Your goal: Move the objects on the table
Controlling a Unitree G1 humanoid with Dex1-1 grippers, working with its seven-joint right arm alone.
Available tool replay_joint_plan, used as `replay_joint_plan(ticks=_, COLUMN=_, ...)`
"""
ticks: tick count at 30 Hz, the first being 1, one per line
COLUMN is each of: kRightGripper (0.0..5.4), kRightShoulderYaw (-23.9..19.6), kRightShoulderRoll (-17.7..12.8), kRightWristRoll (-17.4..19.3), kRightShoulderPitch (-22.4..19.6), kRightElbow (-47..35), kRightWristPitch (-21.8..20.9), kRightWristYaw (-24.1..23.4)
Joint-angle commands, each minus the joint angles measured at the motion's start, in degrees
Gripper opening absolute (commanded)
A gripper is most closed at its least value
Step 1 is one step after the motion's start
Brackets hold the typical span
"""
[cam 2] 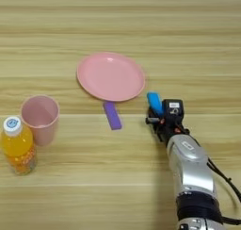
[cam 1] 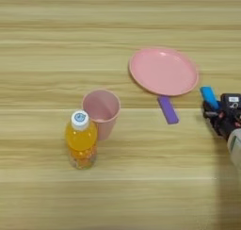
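A light wooden surface [cam 2: 120, 17] is seen from above. The robot's silver right arm comes in from the bottom edge, ending in a black tool [cam 2: 157, 115]. The blue block [cam 2: 154, 102] sits at the tip of the tool, touching it and slightly tilted. The fingers are clamped on the block.

Just beyond the tool, up and to its left, lies the round pink plate [cam 2: 111, 77], flat and with nothing on it. The purple block [cam 2: 112, 115] lies level with the tool to its left, just below the plate's near rim. Well away to the tool's left stands the pink cup [cam 2: 41, 118], upright and open, with an orange juice bottle [cam 2: 17, 150] touching or just beside it.

The main risk appears to be the blue block. If the hold is loose or off centre, the block could slip, twist or be pushed across the surface. A sweep to the left could also knock the purple block or nudge the plate's rim.
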Motion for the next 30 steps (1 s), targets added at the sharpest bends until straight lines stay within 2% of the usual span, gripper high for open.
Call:
replay_joint_plan(ticks=1, kRightGripper=1.41, kRightShoulderYaw=-1.61, kRightShoulderRoll=-2.52, kRightWristRoll=-1.17, kRightShoulderPitch=-2.52, kRightElbow=-0.22, kRightWristPitch=-1.88, kRightWristYaw=-3.39)
replay_joint_plan(ticks=5, kRightGripper=1.41, kRightShoulderYaw=-3.19, kRightShoulderRoll=-3.20, kRightWristRoll=-1.13, kRightShoulderPitch=-3.55, kRightElbow=0.71, kRightWristPitch=-4.14, kRightWristYaw=-5.66)
replay_joint_plan(ticks=10, kRightGripper=1.41, kRightShoulderYaw=-2.58, kRightShoulderRoll=-4.25, kRightWristRoll=-2.44, kRightShoulderPitch=-4.44, kRightElbow=-0.70, kRightWristPitch=-7.52, kRightWristYaw=-5.59)
replay_joint_plan(ticks=17, kRightGripper=1.41, kRightShoulderYaw=-2.08, kRightShoulderRoll=-6.75, kRightWristRoll=-3.41, kRightShoulderPitch=-7.81, kRightElbow=-2.32, kRightWristPitch=-7.70, kRightWristYaw=-4.11)
replay_joint_plan(ticks=23, kRightGripper=1.41, kRightShoulderYaw=-0.63, kRightShoulderRoll=-8.91, kRightWristRoll=-4.43, kRightShoulderPitch=-12.72, kRightElbow=-3.30, kRightWristPitch=-7.35, kRightWristYaw=-2.29)
replay_joint_plan(ticks=27, kRightGripper=1.41, kRightShoulderYaw=1.95, kRightShoulderRoll=-8.63, kRightWristRoll=-5.01, kRightShoulderPitch=-16.94, kRightElbow=-2.98, kRightWristPitch=-6.59, kRightWristYaw=-0.16)
replay_joint_plan(ticks=30, kRightGripper=1.41, kRightShoulderYaw=4.97, kRightShoulderRoll=-6.80, kRightWristRoll=-5.96, kRightShoulderPitch=-19.48, kRightElbow=-1.49, kRightWristPitch=-6.78, kRightWristYaw=1.50)
